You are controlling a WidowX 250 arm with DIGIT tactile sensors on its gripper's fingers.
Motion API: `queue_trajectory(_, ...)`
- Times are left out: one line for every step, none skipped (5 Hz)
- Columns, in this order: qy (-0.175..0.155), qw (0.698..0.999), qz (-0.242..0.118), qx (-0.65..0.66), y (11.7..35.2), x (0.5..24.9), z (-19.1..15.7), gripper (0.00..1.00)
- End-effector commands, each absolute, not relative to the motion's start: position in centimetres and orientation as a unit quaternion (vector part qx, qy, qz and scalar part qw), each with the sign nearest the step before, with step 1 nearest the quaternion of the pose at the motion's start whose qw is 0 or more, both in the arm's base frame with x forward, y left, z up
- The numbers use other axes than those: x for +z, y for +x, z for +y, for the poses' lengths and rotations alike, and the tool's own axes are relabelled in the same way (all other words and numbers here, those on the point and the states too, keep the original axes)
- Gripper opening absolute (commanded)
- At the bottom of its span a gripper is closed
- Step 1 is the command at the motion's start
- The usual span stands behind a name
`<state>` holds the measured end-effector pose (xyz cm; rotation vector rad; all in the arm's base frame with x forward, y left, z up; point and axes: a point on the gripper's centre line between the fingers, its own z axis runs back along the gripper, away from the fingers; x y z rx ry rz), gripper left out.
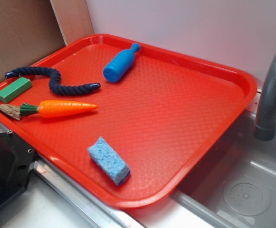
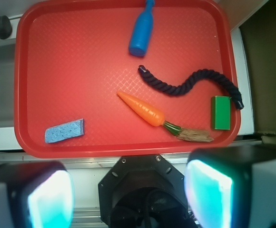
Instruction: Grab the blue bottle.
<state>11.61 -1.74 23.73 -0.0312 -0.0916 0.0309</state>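
Spread wide, our gripper (image 2: 128, 190) sits at the near edge of the wrist view, both fingers (image 2: 208, 192) blurred and glowing teal, nothing between them. It is well apart from everything on the tray; the exterior view does not show it at all.

We note a red tray (image 1: 176, 123) with a fine diamond texture and a raised rim, filling most of both views. It lies across a metal sink (image 1: 252, 190), whose basin and drain show at the right of the exterior view. A grey faucet (image 1: 271, 90) curves up beside the tray's right edge. Behind: a plain pale wall (image 1: 200, 28), with a brown cardboard panel (image 1: 19, 33) at the left.

On the tray:
- the blue bottle (image 1: 120, 64) lies on its side near the far rim, neck pointing toward the wall, alone on bare tray. In the wrist view it (image 2: 142, 29) is at top centre, neck touching or nearly at the rim.
- navy rope (image 1: 52, 80), twisted, in an S-curve, just beyond the carrot.
- orange carrot (image 1: 64, 108), lying flat, green and brown stem end toward the tray's left rim.
- green block (image 1: 13, 89) near the left rim, close to the rope's end.
- light blue sponge (image 1: 108, 159) near the front rim, apart from the rest.
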Motion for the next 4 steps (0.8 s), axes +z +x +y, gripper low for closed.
queue_trajectory(-0.016, 0.999, -0.046, 0.015, 11.6, 23.7, -1.7, 1.00)
queue_trajectory(0.018, 0.998, 0.002, 0.055, 15.8, 18.8, 1.4, 1.00)
queue_trajectory(0.046, 0.991, 0.006, 0.128, 20.3, 15.2, 5.2, 1.00)
queue_trajectory(0.041, 0.986, -0.020, 0.158, 24.4, 12.7, 6.6, 1.00)
